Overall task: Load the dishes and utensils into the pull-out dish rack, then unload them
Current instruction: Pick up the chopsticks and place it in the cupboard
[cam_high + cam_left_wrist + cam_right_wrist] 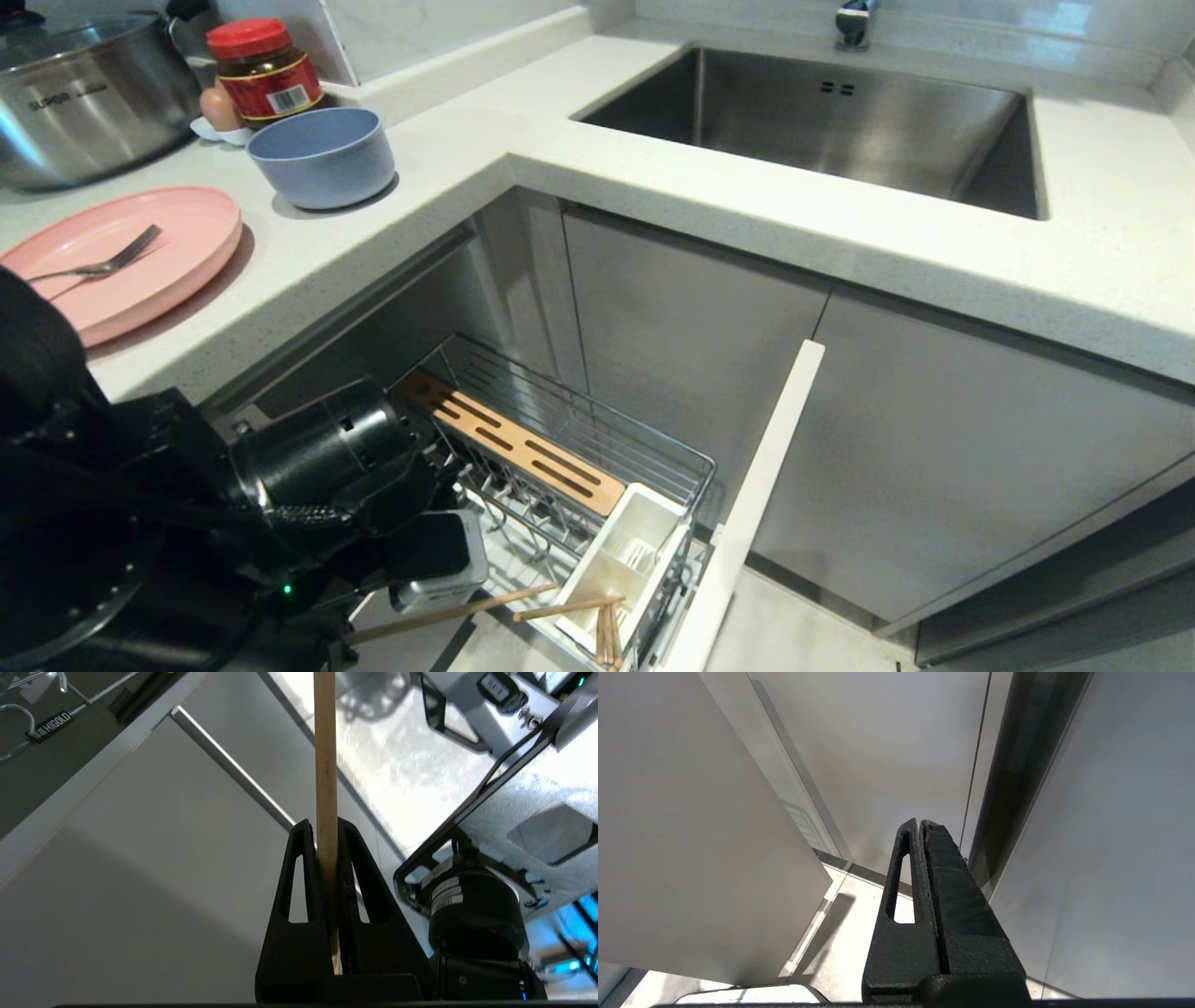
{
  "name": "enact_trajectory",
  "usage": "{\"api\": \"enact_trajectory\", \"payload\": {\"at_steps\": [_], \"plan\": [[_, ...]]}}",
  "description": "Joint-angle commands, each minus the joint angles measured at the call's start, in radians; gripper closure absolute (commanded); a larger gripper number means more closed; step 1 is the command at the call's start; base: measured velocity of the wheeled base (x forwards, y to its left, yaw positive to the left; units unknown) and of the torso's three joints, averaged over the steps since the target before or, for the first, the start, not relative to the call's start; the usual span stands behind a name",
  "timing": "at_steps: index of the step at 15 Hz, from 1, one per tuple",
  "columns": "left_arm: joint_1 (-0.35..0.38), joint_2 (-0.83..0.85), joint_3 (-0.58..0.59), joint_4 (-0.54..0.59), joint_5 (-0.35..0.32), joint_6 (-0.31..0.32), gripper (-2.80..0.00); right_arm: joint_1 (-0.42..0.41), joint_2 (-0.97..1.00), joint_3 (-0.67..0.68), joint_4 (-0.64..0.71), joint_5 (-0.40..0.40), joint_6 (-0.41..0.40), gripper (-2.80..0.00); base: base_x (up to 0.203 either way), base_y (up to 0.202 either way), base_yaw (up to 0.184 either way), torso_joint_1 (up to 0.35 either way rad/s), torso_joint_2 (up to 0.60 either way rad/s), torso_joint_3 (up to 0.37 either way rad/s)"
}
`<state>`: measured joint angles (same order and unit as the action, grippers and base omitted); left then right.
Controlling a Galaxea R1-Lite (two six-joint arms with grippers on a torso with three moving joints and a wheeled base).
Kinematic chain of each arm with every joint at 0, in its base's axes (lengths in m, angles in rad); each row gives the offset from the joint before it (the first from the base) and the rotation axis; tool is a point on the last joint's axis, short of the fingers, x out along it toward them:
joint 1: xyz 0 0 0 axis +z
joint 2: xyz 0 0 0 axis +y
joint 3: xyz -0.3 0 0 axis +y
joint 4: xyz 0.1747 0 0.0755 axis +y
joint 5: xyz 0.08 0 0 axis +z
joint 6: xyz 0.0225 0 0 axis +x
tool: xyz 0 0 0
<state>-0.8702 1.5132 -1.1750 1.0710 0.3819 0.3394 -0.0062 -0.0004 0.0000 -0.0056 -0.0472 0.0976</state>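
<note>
My left gripper is shut on one light wooden chopstick, low beside the pull-out dish rack. In the head view that chopstick sticks out from under my left arm toward the rack's white utensil cup. A second chopstick lies across the cup's front edge. The pink plate sits on the counter at the left with the silver fork on it. The pale-blue bowl stands behind it. My right gripper is shut and empty, parked by the cabinet fronts.
The rack holds a slotted wooden board and ends in a narrow white front panel. A steel pot, a red-lidded jar and an egg stand at the back left. The steel sink is at the right.
</note>
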Motion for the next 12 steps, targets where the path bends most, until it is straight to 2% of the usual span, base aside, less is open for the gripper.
{"api": "enact_trajectory", "payload": {"at_steps": [1,7,12], "plan": [[-0.002,0.074,-0.056,0.024,0.005,0.005,0.00,0.000,-0.003,0.000,-0.001,0.000,0.001,0.00,0.000,0.000,0.000,0.000,0.00,0.000],[-0.033,0.203,-0.143,0.027,0.010,0.006,0.00,0.000,-0.003,0.000,-0.001,0.000,0.001,0.00,0.000,0.000,0.000,0.000,0.00,0.000],[-0.044,0.291,-0.202,0.027,0.060,0.005,0.00,0.000,-0.003,0.000,-0.001,0.000,0.001,0.00,0.000,0.000,0.000,0.000,0.00,0.000]]}}
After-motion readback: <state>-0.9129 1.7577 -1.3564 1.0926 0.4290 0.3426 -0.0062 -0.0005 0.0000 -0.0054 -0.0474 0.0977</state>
